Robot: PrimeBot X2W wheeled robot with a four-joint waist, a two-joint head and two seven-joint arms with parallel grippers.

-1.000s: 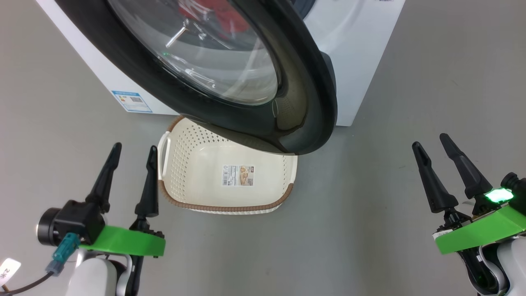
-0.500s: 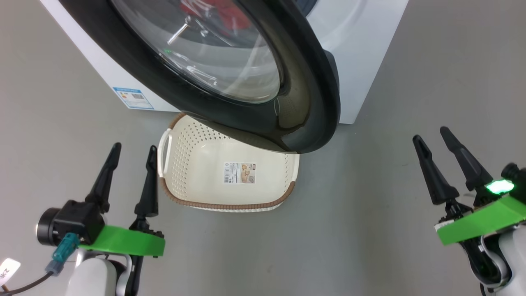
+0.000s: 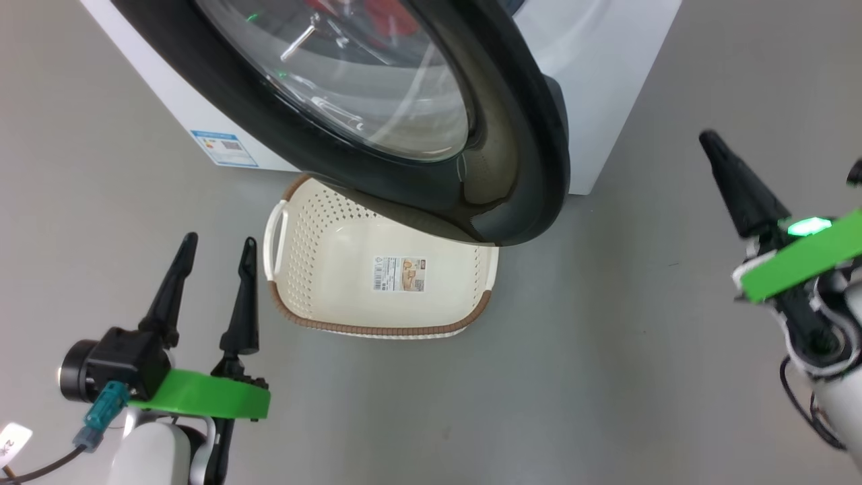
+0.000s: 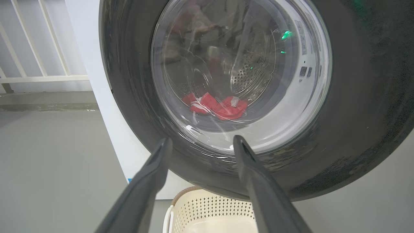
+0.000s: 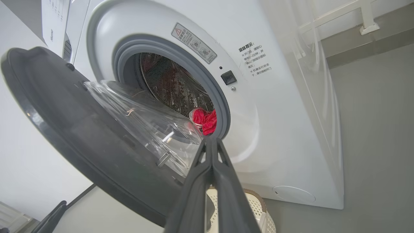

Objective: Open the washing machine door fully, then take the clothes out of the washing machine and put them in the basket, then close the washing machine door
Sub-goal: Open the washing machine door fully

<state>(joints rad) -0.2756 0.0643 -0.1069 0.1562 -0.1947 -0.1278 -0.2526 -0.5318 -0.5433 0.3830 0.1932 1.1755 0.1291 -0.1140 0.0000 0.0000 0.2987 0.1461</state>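
Since a second ago my right gripper (image 3: 712, 147) has moved forward and its jaws have come together, empty. On my left gripper (image 3: 221, 240) the jaws stand apart. Door hangs part open over the basket (image 3: 377, 328); clothes (image 5: 205, 120) lie inside the machine (image 5: 284, 113). I'd nudge the door wider next.

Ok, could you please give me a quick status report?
Jaws: left gripper open, right gripper shut, both empty; washing machine door part-open, clothes in drum; door overhangs basket.
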